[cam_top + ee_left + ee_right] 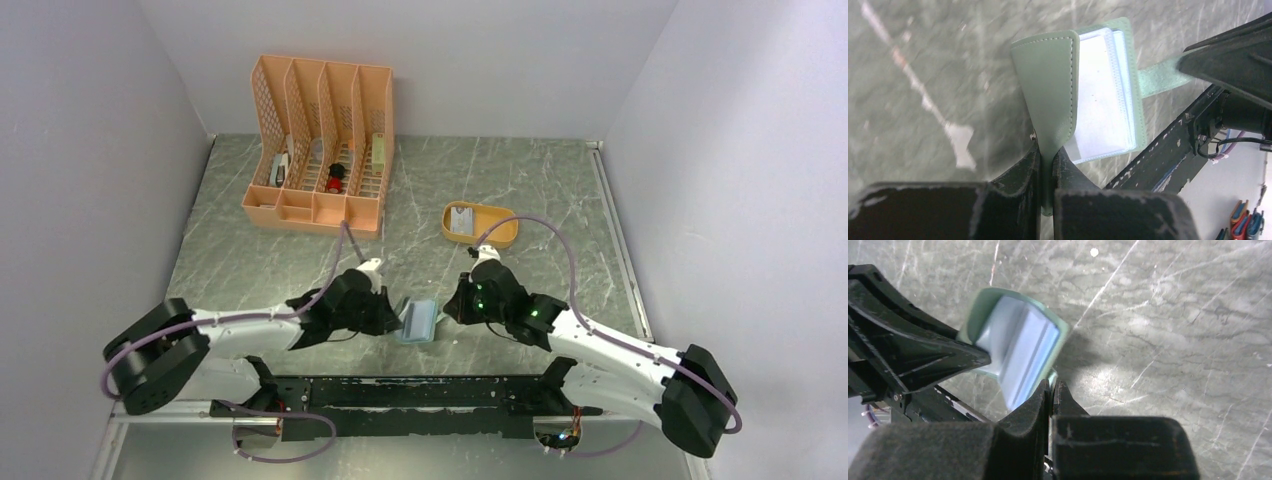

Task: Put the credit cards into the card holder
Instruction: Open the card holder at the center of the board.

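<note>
"Where was the sage-green folding leather card holder (419, 321)?"

"By the middle of the marbled grey table's (560, 190) near edge, spread open between the two arms, its pale clear sleeves (1100, 95) facing up."

"And the grippers?"

"The left gripper (1049, 159) was pinched tight on the green cover flap (1048, 85). The right gripper (1053, 387) was closed as well, on the snap tab (1158, 79) at the opposite side, as far as I could make out."

"The cards?"

"The pale grey-white credit cards (461, 220) lay in a mustard-yellow oval tray (503, 236), off toward the far edge and to the right of the holder, well apart from it. I couldn't count them."

"Who'd fetch them?"

"The right arm was nearer, I'd say, though it would have to let go of the tab first."
</note>
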You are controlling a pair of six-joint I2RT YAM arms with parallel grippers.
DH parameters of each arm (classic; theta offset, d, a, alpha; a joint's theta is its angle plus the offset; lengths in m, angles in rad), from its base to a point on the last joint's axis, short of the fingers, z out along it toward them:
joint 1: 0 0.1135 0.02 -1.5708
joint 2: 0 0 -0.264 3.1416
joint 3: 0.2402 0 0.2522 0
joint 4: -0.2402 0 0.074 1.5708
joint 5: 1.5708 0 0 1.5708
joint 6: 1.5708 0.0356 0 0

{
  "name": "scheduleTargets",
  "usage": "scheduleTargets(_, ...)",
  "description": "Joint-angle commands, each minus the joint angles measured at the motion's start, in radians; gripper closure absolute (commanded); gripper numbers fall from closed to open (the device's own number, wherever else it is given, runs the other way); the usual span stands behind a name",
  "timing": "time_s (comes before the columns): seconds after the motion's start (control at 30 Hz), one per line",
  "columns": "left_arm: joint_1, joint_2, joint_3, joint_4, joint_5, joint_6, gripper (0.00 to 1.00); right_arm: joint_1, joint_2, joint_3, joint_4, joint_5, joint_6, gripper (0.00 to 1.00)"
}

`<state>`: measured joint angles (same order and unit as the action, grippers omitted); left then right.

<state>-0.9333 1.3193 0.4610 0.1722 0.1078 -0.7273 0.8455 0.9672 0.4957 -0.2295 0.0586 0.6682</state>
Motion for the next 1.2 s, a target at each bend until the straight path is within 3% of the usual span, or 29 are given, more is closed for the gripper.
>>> scheduleTargets(0.0, -0.009, -0.100, -0.155, 0.048, -0.054, -0.156, 0.95, -0.002, 0.024, -0.040, 0.060, -0.021, 0.056, 1.00)
scheduleTargets(0.3, -0.014, -0.133, -0.239, 0.025, -0.106, -0.239, 0.94, 0.000, 0.044, -0.050, 0.115, -0.083, 0.089, 1.00)
scheduleTargets(0.4, -0.014, -0.143, -0.214, -0.029, -0.140, -0.234, 0.76, 0.000, 0.029, -0.012, 0.113, -0.105, 0.061, 1.00)
scheduleTargets(0.53, -0.015, -0.196, -0.148, -0.136, -0.192, -0.204, 0.45, -0.001, 0.076, 0.052, 0.065, -0.122, 0.015, 1.00)
scheduleTargets(0.63, -0.014, -0.241, -0.081, -0.240, -0.229, -0.163, 0.33, 0.000, 0.105, 0.072, 0.049, -0.125, -0.007, 1.00)
scheduleTargets(0.9, -0.014, -0.331, 0.080, -0.389, -0.249, -0.079, 0.27, 0.000, 0.087, 0.086, 0.054, -0.151, -0.019, 1.00)
scheduleTargets(1.17, -0.013, -0.279, 0.072, -0.218, -0.103, -0.084, 0.28, 0.000, 0.092, 0.082, 0.063, -0.170, -0.015, 1.00)
